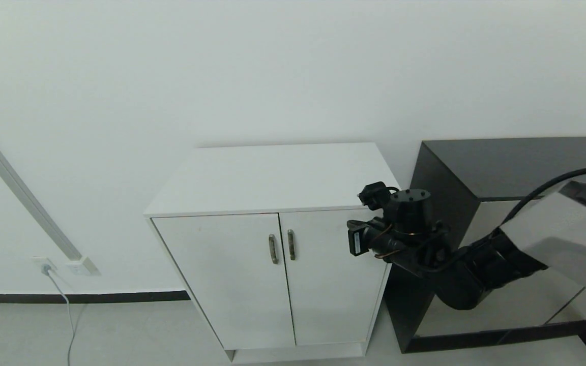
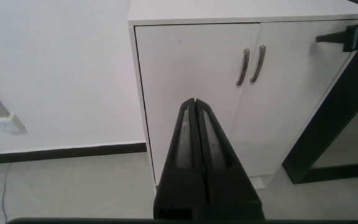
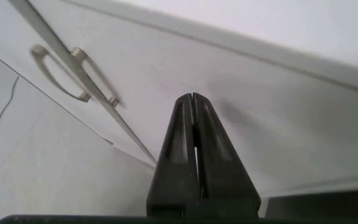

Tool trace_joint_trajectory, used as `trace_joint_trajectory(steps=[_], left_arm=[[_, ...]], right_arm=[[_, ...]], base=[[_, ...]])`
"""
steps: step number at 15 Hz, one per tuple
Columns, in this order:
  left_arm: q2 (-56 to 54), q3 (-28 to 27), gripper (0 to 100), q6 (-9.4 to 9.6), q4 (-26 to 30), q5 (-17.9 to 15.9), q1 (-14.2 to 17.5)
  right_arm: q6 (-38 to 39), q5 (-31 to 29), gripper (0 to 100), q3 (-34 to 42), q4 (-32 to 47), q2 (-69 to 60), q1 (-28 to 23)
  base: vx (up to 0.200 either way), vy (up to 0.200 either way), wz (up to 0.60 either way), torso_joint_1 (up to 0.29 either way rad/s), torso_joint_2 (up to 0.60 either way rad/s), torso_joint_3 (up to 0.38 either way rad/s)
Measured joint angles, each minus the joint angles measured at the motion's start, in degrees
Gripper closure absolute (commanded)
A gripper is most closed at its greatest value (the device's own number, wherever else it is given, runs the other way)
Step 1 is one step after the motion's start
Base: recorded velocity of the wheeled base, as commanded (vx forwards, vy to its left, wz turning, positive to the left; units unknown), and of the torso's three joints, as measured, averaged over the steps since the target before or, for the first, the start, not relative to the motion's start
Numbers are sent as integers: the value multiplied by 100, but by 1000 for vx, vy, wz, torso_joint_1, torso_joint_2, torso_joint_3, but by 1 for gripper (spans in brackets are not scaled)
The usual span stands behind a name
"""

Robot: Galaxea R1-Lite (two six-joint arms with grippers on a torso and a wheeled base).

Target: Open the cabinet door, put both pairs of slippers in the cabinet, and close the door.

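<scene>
A white cabinet [image 1: 267,178] stands against the wall with both doors closed. Two metal handles [image 1: 282,247] sit side by side at the centre seam. My right gripper [image 3: 193,96] is shut with nothing in it, its tip close to the upper part of the right door [image 3: 260,124], to the side of the handles [image 3: 73,78]. In the head view the right arm's wrist [image 1: 405,223] hovers at the cabinet's upper right corner. My left gripper [image 2: 194,101] is shut and holds nothing; it hangs in front of the left door [image 2: 191,68], well back from it.
A dark, glossy piece of furniture [image 1: 476,168] stands right beside the cabinet. On the left wall are a socket with a hanging cable [image 1: 46,267] and a slanted grey conduit [image 1: 18,193]. Bare floor [image 2: 73,186] lies in front of the cabinet.
</scene>
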Motion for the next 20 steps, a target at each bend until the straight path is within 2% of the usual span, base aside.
trace_joint_trajectory(steps=[3,6,10,14,17,20], left_arm=[[0,0,100,-6,-2,-2,-1],[0,0,100,-6,0,-2,-1],[0,0,100,5,0,0,2],[0,0,100,18,-2,-2,-1],[0,0,100,11,-2,-2,0],[0,0,100,9,-2,-2,0]], right_arm=[[1,-20,100,575,361,-1008,-162],[1,-39,100,1226,813,-2255,-584],[0,-35,100,1994,1924,-4207,-1681],[-141,11,100,2475,3607,-6354,-2659],[-483,32,100,2962,4640,-7971,-2949],[-647,121,100,3784,5071,-9261,-3028]], base=[[0,0,0,0,0,0],[0,0,0,0,0,0],[0,0,0,0,0,0],[0,0,0,0,0,0],[0,0,0,0,0,0],[0,0,0,0,0,0]])
